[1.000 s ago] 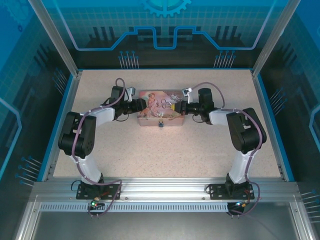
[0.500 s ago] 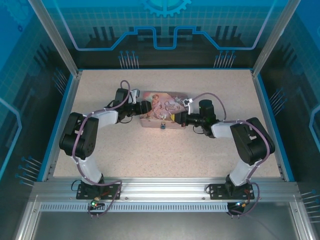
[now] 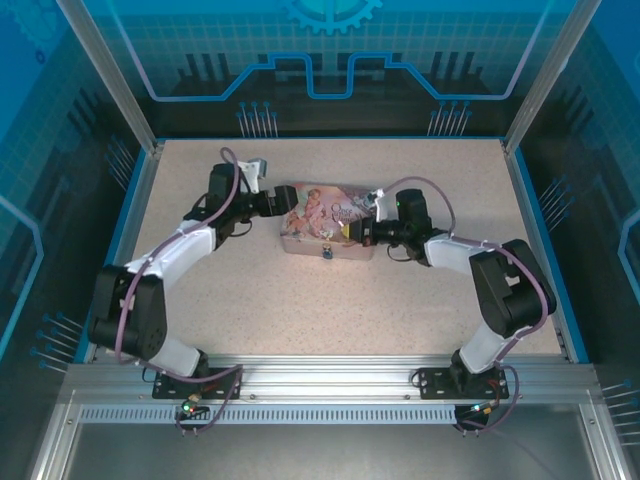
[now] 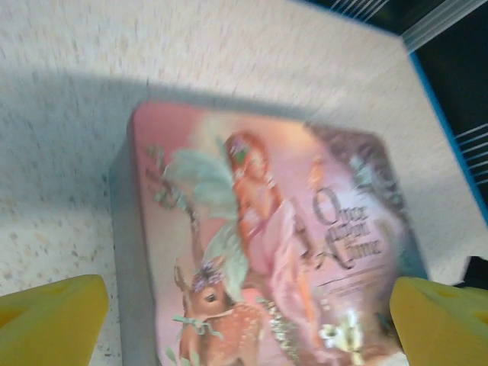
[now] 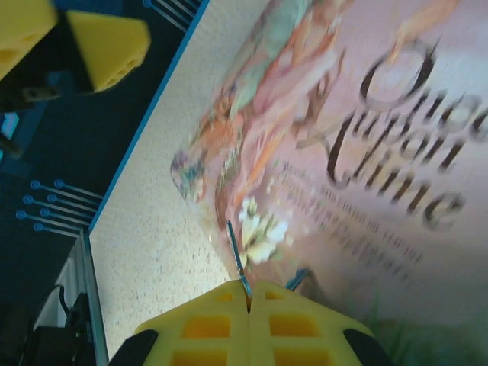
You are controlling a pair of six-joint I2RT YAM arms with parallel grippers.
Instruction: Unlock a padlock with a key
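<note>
Silvery key (image 5: pixel 237 255), pinched in the right jaws, shows at that wrist; left jaws spread wide facing pink tin (image 4: pixel 259 244).

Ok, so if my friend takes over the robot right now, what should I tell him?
Left tool: open and empty, at the left end of the pink tin.
Right tool: shut on the key, whose blade sticks out over the tin's lid.
Padlock: on the tin's near side, apart from both tools.
Done: the key is picked up.
Left: bring the key to the padlock, push it in and turn it. Whether the shackle is open is too small to tell.
</note>
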